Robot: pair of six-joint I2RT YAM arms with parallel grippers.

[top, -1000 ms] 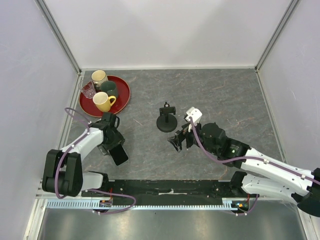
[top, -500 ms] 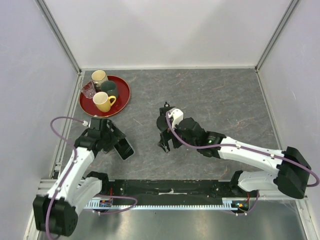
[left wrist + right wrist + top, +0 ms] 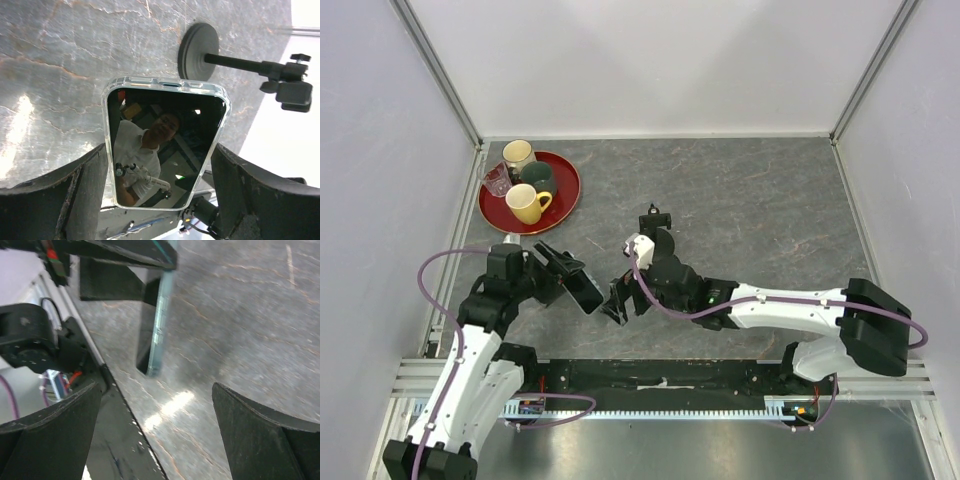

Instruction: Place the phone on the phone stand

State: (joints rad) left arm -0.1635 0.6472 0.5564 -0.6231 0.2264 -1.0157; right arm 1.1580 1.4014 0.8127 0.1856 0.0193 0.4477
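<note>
My left gripper (image 3: 572, 285) is shut on the phone (image 3: 165, 142), a black phone in a clear case, and holds it above the table. The phone also shows in the top view (image 3: 582, 289) and edge-on in the right wrist view (image 3: 159, 325). The phone stand (image 3: 245, 65) lies beyond the phone's top edge in the left wrist view, with its disc base and clamp in sight. In the top view its clamp (image 3: 654, 217) and part of its base show behind my right arm. My right gripper (image 3: 616, 304) is open and empty, close to the right of the phone, its fingers (image 3: 50, 435) wide apart.
A red tray (image 3: 568, 195) at the back left holds a yellow mug (image 3: 526, 203), a cream mug (image 3: 517, 155), a dark green mug (image 3: 540, 180) and a small glass (image 3: 498, 181). Walls close in the table on three sides.
My left gripper has lifted and carried the phone to the right. My right gripper has moved left, away from the stand, to right beside the phone.
</note>
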